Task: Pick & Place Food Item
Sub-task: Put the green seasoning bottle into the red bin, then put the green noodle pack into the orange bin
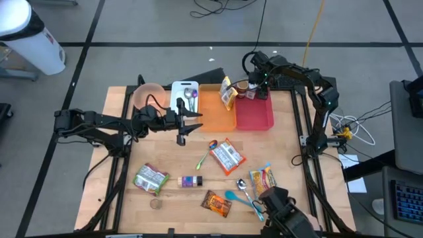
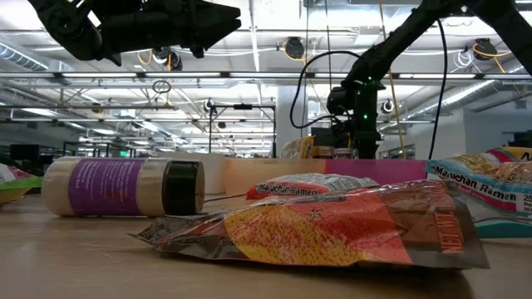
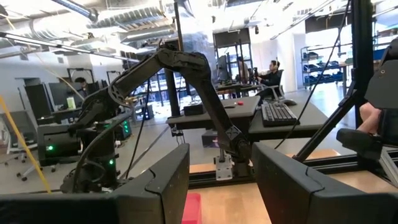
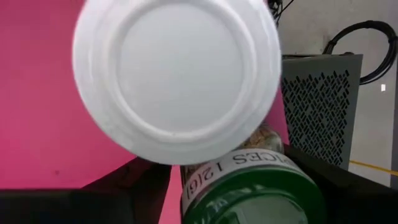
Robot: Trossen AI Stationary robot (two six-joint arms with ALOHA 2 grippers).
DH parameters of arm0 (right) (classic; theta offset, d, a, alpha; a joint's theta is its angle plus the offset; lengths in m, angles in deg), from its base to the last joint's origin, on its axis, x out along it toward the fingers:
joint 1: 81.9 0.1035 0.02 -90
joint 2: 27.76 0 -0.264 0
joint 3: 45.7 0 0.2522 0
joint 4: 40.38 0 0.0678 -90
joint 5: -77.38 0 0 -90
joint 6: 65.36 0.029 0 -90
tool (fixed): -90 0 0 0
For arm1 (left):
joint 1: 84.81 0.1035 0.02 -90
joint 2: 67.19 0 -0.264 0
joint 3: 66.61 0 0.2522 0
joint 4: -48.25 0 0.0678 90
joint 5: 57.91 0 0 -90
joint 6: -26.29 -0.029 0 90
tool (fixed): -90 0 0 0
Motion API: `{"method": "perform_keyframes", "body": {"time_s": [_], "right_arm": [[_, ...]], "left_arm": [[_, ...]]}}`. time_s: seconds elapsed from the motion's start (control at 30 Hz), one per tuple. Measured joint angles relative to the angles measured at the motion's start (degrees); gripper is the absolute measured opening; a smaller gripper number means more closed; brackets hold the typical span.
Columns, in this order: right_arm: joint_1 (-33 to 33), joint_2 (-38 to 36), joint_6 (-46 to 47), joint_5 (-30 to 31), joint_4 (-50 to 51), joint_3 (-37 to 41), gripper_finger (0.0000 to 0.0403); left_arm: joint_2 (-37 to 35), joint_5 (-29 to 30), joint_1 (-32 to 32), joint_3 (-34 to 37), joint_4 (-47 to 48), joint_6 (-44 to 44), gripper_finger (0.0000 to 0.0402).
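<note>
High view looks straight down on a wooden table (image 1: 165, 155), with the pink tray (image 1: 254, 116) at its far edge as the landmark. At the tray's far left corner, the right gripper (image 1: 260, 89) is poised over a small spice jar (image 1: 242, 88); the right wrist view shows its dark fingers (image 4: 134, 186) spread either side of the jar's green lid (image 4: 252, 196), seemingly not clamping it, next to a white jar lid seen from above over the pink floor. An orange tray (image 1: 218, 109) sits touching the pink tray's left side, with a yellow snack bag (image 1: 228, 92) at their shared far corner. Further left, the left gripper (image 1: 192, 122) hovers, half open and empty, beside a white tray (image 1: 185, 96). Snack packets (image 1: 227, 157) lie scattered near the table's front.
</note>
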Motion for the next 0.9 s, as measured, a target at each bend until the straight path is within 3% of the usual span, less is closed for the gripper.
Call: {"method": "perform_keyframes", "body": {"time_s": [0.5,0.73,0.9], "right_arm": [[0.02,-9.15,0.64,0.57,2.07,-0.09,0.0255],[2.14,-18.42,10.21,-0.42,8.31,-0.11,0.0253],[5.26,-27.03,26.76,-13.62,6.13,4.53,0.0254]], "left_arm": [[-0.01,0.16,-0.02,0.00,0.00,0.04,0.0182],[0.00,0.24,0.00,0.00,0.75,0.16,0.0182],[-0.60,0.28,0.00,0.00,3.38,-1.26,0.0182]]}}
